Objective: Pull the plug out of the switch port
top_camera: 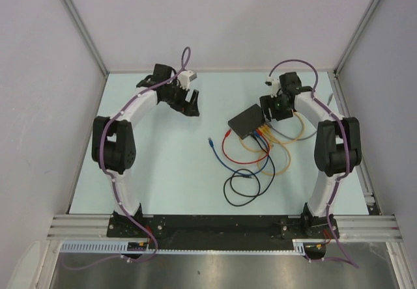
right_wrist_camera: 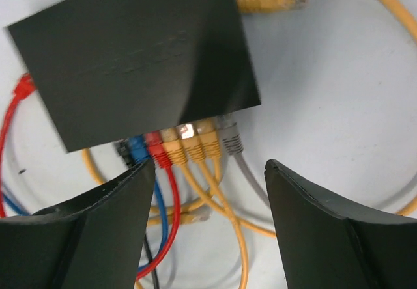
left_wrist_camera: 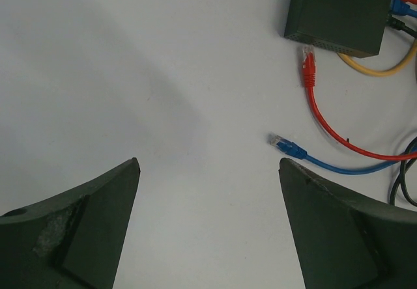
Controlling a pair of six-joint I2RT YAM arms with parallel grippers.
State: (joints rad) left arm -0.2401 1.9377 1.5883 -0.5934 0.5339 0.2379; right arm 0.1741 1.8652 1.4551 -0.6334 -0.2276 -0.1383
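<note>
Flat on the table [top_camera: 163, 172], right of centre: the switch [right_wrist_camera: 137, 61], long axis on a diagonal, port edge turned toward the near right. Along that edge, a packed row of plugs [right_wrist_camera: 186, 142]: blue, red, three yellow, grey, and possibly a black one at the left end, hard to tell beside the finger. Poised just short of that row, spread wide and gripping nothing: the right hand [right_wrist_camera: 208, 168], bracketing the yellow plugs. Well apart to the left, likewise spread and empty: the left hand [left_wrist_camera: 208, 162], facing only a loose red connector [left_wrist_camera: 309, 64] and a loose blue connector [left_wrist_camera: 287, 147]. Plainly work for the nearer right side: close in, pinch one plug, draw straight back from the port edge.
</note>
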